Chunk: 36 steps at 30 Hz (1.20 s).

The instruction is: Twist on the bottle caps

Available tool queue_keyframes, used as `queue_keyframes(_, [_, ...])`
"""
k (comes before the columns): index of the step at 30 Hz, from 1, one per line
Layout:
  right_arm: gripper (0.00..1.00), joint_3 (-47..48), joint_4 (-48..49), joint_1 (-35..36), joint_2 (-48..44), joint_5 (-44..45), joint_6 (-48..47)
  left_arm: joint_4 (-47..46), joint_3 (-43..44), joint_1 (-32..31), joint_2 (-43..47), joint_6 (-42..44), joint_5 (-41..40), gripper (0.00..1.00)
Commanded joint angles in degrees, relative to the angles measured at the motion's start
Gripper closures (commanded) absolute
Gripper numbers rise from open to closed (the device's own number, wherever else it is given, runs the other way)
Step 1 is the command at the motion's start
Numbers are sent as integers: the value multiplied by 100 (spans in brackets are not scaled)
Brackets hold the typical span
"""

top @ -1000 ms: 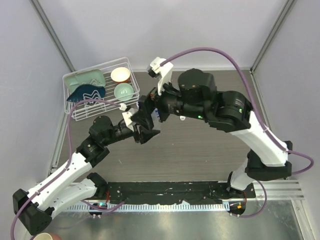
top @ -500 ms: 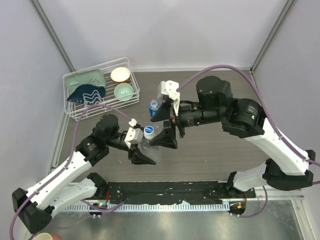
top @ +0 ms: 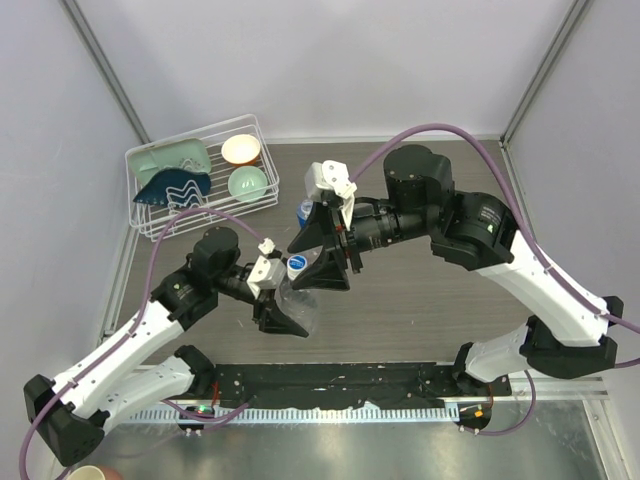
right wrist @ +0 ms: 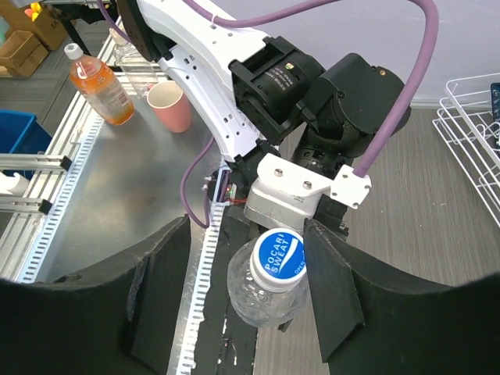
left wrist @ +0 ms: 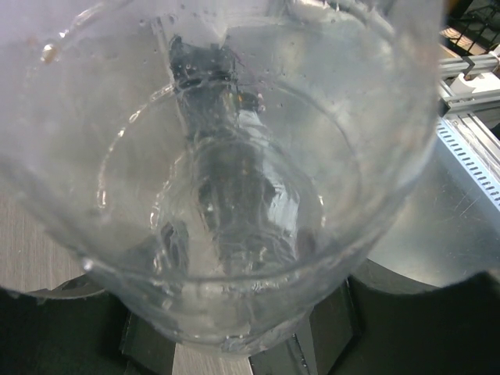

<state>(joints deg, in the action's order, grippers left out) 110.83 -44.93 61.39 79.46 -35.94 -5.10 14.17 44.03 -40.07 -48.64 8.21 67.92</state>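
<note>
Cap [right wrist: 280, 262], white w/ blue print, sat on the neck of the plain bottle [right wrist: 262, 301], near the middle of the surface [top: 420, 300], between the two arms. Left pincer [top: 285, 305] was clamped on that bottle's clear body; in the left wrist view the bottle filled nearly the whole frame, w/ dark fingers just showing at the bottom edge. Right pincer [right wrist: 246, 234] straddled the cap from above, jaws apart: one finger stood close beside the cap, the other well off it, neither visibly touching. Labelled bottle [top: 304, 212], blue wrap, stood upright just behind the right pincer, mostly hidden by it; its top couldn't be made out. Wire rack [top: 160, 225] w/ dishes sat at the far left corner, close beside the labelled bottle.
</note>
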Motion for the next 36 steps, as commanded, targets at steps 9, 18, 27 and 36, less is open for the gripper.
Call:
queue_keyframes(9, [34,-123,388,-302,104,-308,-43,-11,387,-18,39,32,187,95])
queue_keyframes(18, [56,-228,485,-390,219,-607,71,-90,352,-9,83,-29,46,96])
queue_keyframes(27, [99,-588,424,-505,26,-248,237,-880,282,140,162,-319,-489,97])
queue_keyframes(36, [99,-774,300,-522,288,1940,852,-1777,97,219,145,-416,-2262,100])
